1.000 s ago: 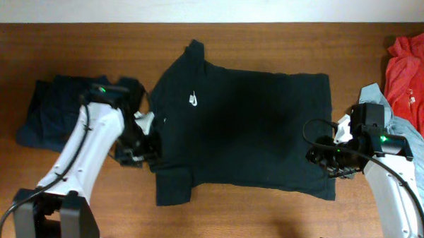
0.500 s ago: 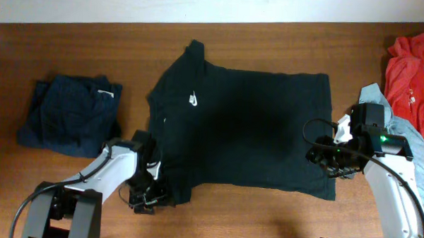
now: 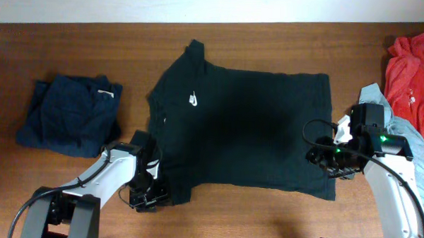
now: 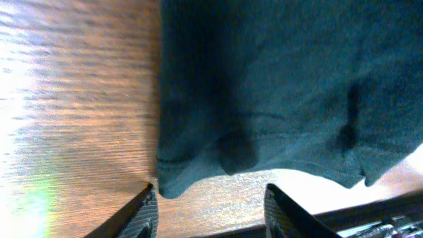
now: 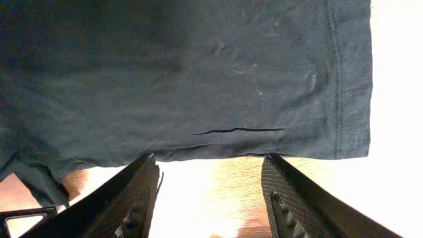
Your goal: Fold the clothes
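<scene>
We see the black shirt (image 3: 247, 127) unfolded, left gripper (image 4: 211, 201) and right gripper (image 5: 211, 188) spread at its edges; the navy garment (image 3: 70, 117) left of it looks folded.

Brown wood-grain table (image 3: 73, 50), glossy with glare, and a pale strip (image 3: 202, 5) along its far edge.

The right hand (image 5: 210, 165), fingers (image 5: 132, 198) parted and empty, faces the black shirt (image 5: 185, 79)'s hem.
</scene>
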### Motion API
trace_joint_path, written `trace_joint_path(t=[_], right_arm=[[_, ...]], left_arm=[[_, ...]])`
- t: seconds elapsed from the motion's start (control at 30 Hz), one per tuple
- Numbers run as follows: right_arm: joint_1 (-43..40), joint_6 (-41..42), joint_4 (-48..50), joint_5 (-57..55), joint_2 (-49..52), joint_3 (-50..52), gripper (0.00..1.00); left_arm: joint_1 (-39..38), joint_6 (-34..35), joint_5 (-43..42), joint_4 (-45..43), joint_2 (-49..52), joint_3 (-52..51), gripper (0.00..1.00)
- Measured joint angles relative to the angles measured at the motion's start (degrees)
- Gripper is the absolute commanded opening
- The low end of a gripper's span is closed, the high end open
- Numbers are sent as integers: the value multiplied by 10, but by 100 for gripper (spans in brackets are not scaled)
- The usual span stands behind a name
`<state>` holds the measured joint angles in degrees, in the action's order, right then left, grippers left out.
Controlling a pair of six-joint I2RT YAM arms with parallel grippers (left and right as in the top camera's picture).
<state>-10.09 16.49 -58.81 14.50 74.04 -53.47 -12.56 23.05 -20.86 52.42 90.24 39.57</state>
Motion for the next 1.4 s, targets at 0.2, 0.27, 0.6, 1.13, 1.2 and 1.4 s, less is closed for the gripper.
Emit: trace_joint_path(t=[0.2,0.27,0.6,1.13,1.2,1.4], right_arm=[[0,0,0,0,0,0,54],[0,0,0,0,0,0,54],[0,0,-10,0,0,0,54],[0,0,-10,0,0,0,54],[0,0,-10,0,0,0,54],[0,0,-10,0,0,0,54]], left_arm=[[-2,2,14,-3,-4,3,50],[-2,3,28,-12,-7,10,51],[-2,42,87,-28,-17,16,55],[-1,72,71,-36,-35,-16,3],[-1,71,65,-38,-35,-17,0],[-1,68,64,-19,-34,-7,1]])
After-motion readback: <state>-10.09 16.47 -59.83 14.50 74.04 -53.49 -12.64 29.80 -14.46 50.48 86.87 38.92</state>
